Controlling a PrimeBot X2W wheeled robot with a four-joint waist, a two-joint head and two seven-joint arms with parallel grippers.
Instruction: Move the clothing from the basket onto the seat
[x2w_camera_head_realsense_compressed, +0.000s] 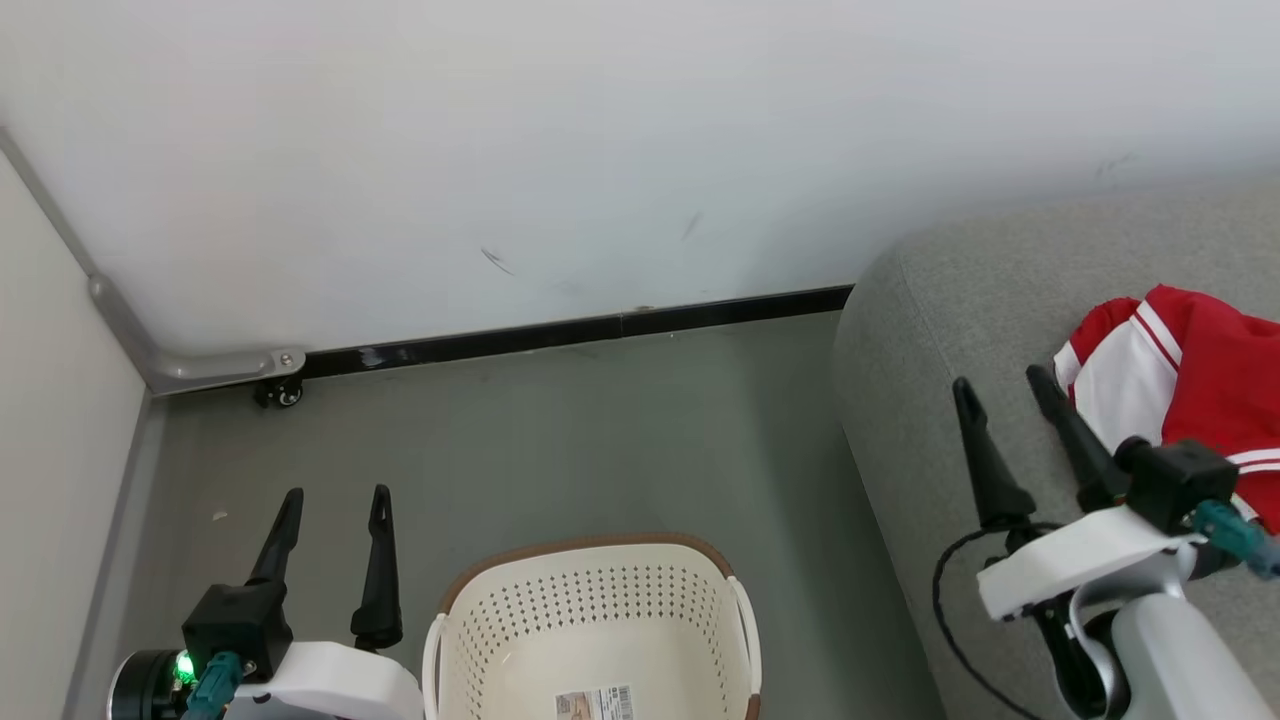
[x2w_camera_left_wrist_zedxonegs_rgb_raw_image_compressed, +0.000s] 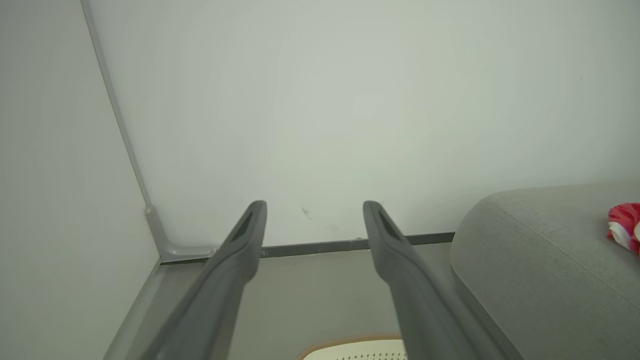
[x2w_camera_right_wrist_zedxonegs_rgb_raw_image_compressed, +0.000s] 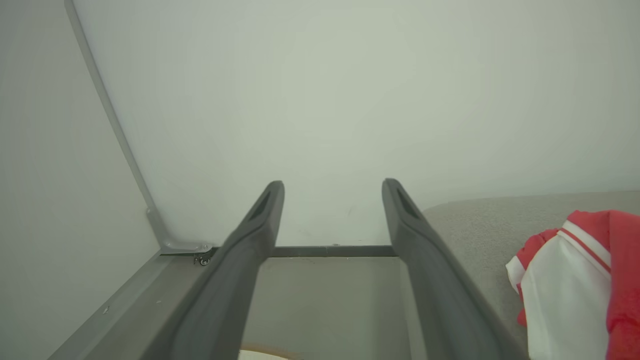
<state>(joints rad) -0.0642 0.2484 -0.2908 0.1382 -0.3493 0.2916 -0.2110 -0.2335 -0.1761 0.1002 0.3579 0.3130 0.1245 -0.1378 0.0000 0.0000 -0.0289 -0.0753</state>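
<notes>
Head view, entry one: the clothing (x2w_camera_head_realsense_compressed: 1195, 400), red with white panels and stripe trim, lies heaped on the seat (x2w_camera_head_realsense_compressed: 950, 300) at the far right, partly cut by the frame edge.

Entry two: the basket (x2w_camera_head_realsense_compressed: 590, 610) stands on the floor (x2w_camera_head_realsense_compressed: 560, 440) near centre, left of the seat and apart from it. The part of its inside that shows holds no garment, only a label sticker (x2w_camera_head_realsense_compressed: 595, 703) on the bottom. Its near end is cut off and cannot be vouched for.

Entry three: the right gripper (x2w_camera_head_realsense_compressed: 1001, 379), fingers spread wide and holding nothing, hovers over the seat just left of the clothing.

Entry four: the left gripper (x2w_camera_head_realsense_compressed: 337, 492), likewise spread and bare, sits near left of the basket.

Judgement: the transfer is not yet done. What remains is, the whole of it: grasping the clothing and putting it in the basket.
</notes>
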